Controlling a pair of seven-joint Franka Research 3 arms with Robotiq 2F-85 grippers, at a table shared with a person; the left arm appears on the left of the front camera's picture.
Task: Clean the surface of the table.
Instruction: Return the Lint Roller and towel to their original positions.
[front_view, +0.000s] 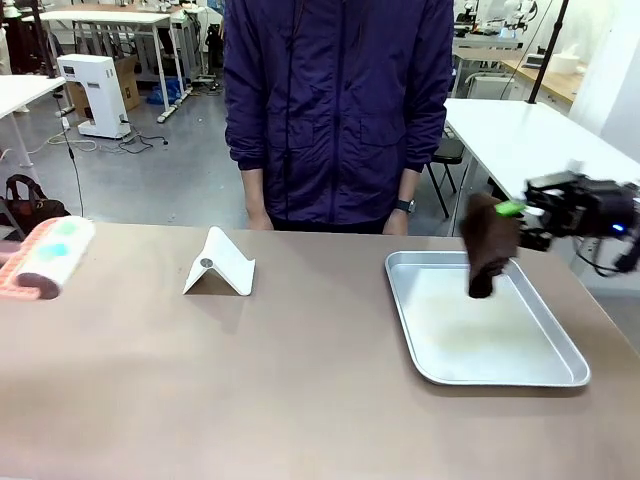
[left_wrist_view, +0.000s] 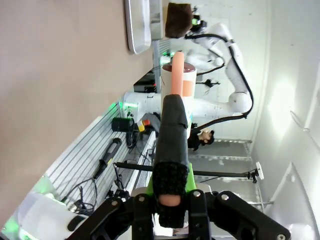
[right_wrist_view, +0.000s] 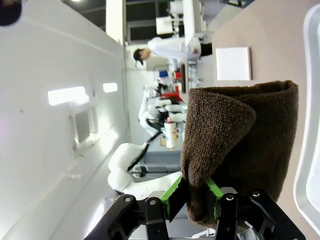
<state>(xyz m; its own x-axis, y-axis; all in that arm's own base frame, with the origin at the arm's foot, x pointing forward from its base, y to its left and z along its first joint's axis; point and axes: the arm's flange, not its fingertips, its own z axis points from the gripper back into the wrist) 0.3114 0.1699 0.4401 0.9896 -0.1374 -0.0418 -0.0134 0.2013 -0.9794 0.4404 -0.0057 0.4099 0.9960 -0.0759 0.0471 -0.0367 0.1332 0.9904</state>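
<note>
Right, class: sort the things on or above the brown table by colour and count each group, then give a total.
White: 1, the folded stand.
Silver: 1, the metal tray.
Dark brown: 1, the cloth held over the tray by the right gripper.
Pink: 1, the roller at the left edge.
Total: 4.

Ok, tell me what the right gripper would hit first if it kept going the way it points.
Probably nothing soon. The right gripper, shut on the brown cloth, points sideways above the metal tray toward the white stand. The way looks free, though its height is hard to judge.
</note>
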